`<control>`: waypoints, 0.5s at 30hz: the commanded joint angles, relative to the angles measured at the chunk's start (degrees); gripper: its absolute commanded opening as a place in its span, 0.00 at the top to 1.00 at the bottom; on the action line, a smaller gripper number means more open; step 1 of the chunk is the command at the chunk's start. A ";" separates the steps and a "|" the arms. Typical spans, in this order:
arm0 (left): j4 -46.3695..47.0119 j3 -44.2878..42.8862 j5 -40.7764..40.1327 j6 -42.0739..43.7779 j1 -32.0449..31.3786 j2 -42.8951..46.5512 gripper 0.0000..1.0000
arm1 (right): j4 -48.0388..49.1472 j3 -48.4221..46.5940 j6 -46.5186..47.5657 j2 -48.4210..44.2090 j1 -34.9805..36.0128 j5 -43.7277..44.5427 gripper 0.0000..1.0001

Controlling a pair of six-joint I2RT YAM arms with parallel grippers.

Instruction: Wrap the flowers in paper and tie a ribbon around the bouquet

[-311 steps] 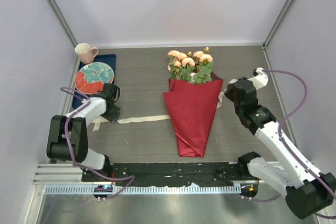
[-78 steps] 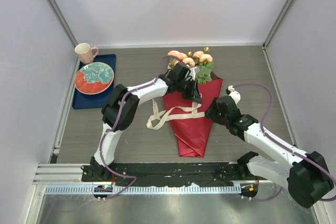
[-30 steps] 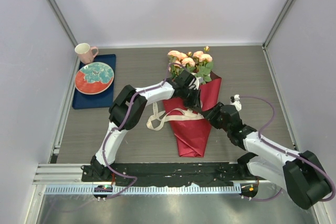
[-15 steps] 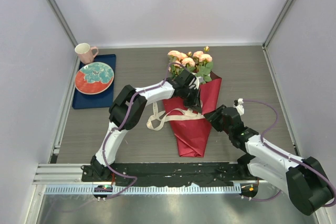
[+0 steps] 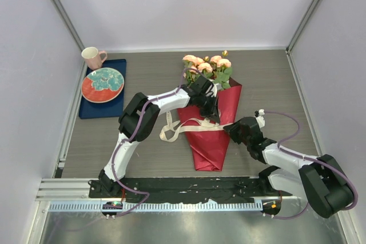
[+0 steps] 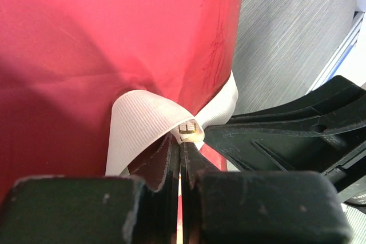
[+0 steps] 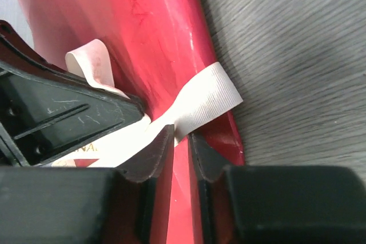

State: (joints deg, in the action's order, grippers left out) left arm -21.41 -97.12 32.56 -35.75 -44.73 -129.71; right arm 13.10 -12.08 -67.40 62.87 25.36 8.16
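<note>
L gripper (image 6: 180,141): jaws together, pinched on a fold of the ribbon (image 6: 140,121) right at the tips, over the paper (image 6: 86,44). R gripper (image 7: 180,138): jaws nearly together w/ a thin gap. The ribbon strip runs into it off the paper's right edge, but can't tell if it's actually clamped. The 2 grippers sit tip to tip, just beside each other, at the right edge of the bouquet (image 5: 209,144), abt mid-length.

Bouquet lies flat mid-table, pointed end twd near edge, flowers (image 5: 207,66) twd far edge. They're pale peach-pink roses w/ green leaves, sticking out of the deep-red cone. Ribbon is cream-white and ribbed; it crosses the cone, w/ loose loops spilling onto the table left of it.

Table (image 5: 148,158): grey wood-grain, white walls (image 5: 183,10) on 3 sides, metal frame posts (image 5: 309,10) at far corners, black rail (image 5: 189,185) along near edge.

Far-left corner: dark blue tray (image 5: 91,112) w/ a red plate (image 5: 103,84), teal pattern, on it. Pink mug (image 5: 91,57) at tray's far end.
</note>
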 commanded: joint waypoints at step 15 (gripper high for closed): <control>-0.83 -3.78 2.16 -1.78 -0.27 -0.01 0.87 | 5.44 2.15 9.65 -13.03 -0.23 -6.49 1.00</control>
State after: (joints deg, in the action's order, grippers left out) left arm -21.74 -97.95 32.27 -36.73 -44.73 -129.71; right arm 14.72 -10.00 -60.62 52.21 25.26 4.01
